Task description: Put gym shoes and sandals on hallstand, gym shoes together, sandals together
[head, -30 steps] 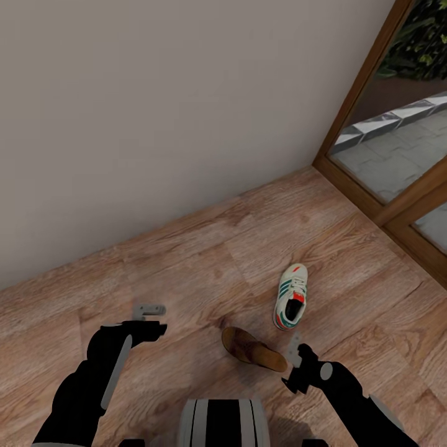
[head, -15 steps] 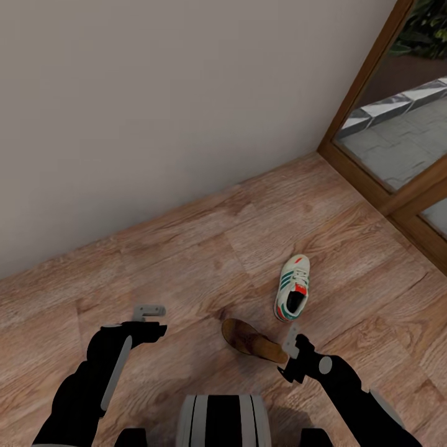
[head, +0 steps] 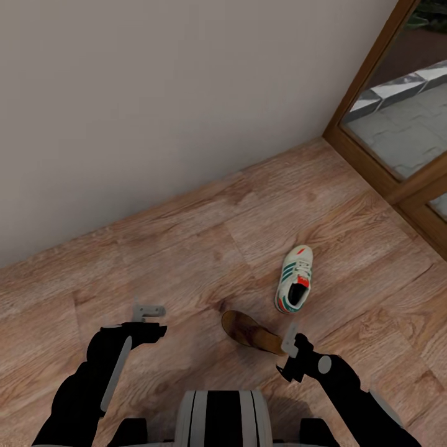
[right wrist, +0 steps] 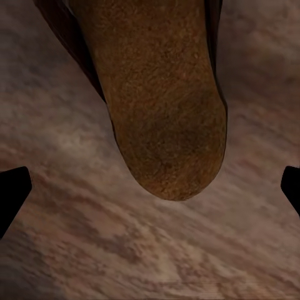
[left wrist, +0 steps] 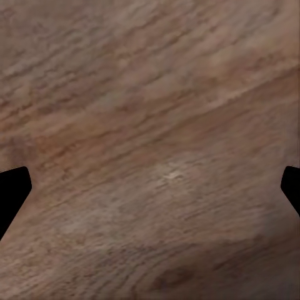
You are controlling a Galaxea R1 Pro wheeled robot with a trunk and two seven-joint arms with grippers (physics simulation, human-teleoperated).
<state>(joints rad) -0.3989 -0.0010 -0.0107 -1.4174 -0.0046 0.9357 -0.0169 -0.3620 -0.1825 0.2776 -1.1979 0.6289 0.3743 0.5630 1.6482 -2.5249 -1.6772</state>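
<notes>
while the dark reddish-brown leather sandal with a tan footbed [head: 253, 334] lies flat on the light brown wood-grain plank floor [head: 186, 248], the right gripper [head: 288, 347] hangs just beside its heel end, apparently lined up for a grasp. its fingers are pointed down at the planks, which suits a pick from above. in the right wrist view the rounded tan heel of the sandal [right wrist: 165, 112] sits centred between the two dark fingertips [right wrist: 12, 194], which stand wide apart at either edge of that view with nothing held; the heel reaches just past the line between them, so the jaws already straddle it.

beyond the sandal, toward the wood-framed glass door [head: 397, 124], a white low sneaker with green side stripes and red-orange accents [head: 293, 287] rests upright on its sole, near the sandal but not touching it.

on the other side of the sandal, well apart from it, the left gripper [head: 149, 311] hovers over bare planks, probably parked out of the way. its wrist view shows wood grain [left wrist: 150, 150] between widely spread, empty fingertips.
</notes>
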